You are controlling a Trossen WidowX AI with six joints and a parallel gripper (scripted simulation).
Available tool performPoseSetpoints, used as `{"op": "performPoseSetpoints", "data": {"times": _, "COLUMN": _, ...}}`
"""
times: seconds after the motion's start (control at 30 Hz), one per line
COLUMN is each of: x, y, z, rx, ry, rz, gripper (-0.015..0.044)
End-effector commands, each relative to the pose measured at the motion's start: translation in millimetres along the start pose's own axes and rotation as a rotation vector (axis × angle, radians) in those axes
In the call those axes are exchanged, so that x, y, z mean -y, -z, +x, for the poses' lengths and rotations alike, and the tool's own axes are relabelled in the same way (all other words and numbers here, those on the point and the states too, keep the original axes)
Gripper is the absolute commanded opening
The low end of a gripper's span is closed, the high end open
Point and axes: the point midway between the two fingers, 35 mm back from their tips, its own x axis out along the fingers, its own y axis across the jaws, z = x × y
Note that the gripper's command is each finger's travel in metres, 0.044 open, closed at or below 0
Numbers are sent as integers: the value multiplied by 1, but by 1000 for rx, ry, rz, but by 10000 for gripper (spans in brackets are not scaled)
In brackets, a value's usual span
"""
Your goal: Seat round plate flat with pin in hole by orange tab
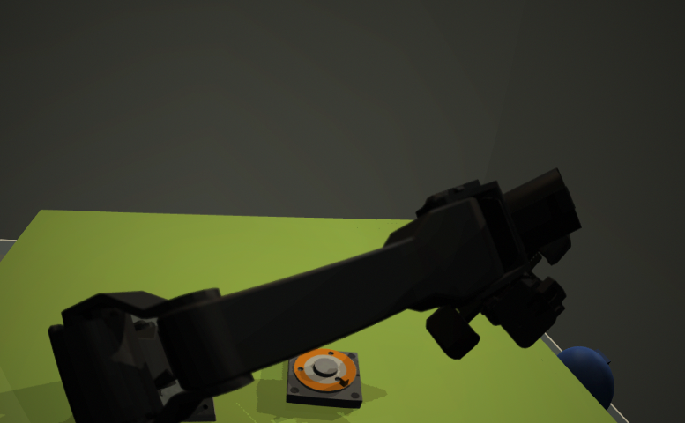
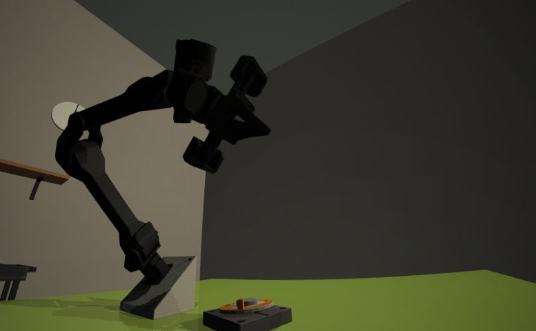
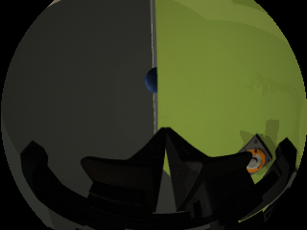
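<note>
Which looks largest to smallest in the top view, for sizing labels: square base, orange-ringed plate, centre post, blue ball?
1. Square base
2. Orange-ringed plate, lying within the base's outline
3. Centre post, smallest

Blue ball: partly cut off by the table edge and farther off, so not ranked.

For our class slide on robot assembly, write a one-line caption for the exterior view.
Black arm with shut fingers poised high above the orange-ringed round plate on its dark base.
</note>
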Motion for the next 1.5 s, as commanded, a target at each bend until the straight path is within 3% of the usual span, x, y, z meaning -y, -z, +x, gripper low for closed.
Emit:
{"op": "performPoseSetpoints", "data": {"times": 0.0, "x": 45, "y": 39, "z": 21, "rx": -77, "ry": 184, "rz": -268, "gripper": 0}}
{"op": "performPoseSetpoints", "data": {"times": 0.2, "x": 154, "y": 100, "z": 31, "rx": -339, "ry": 563, "rz": -905, "gripper": 0}}
{"op": "performPoseSetpoints", "data": {"times": 0.4, "x": 224, "y": 118, "z": 12, "rx": -606, "ry": 804, "rz": -1376, "gripper": 0}}
{"op": "performPoseSetpoints", "data": {"times": 0.7, "x": 223, "y": 117, "z": 14, "rx": -606, "ry": 804, "rz": -1376, "gripper": 0}}
{"op": "performPoseSetpoints", "data": {"times": 1.03, "x": 260, "y": 113, "z": 43, "rx": -604, "ry": 806, "rz": -1376, "gripper": 0}}
{"op": "performPoseSetpoints", "data": {"times": 1.47, "x": 255, "y": 113, "z": 50, "rx": -604, "ry": 806, "rz": -1376, "gripper": 0}}
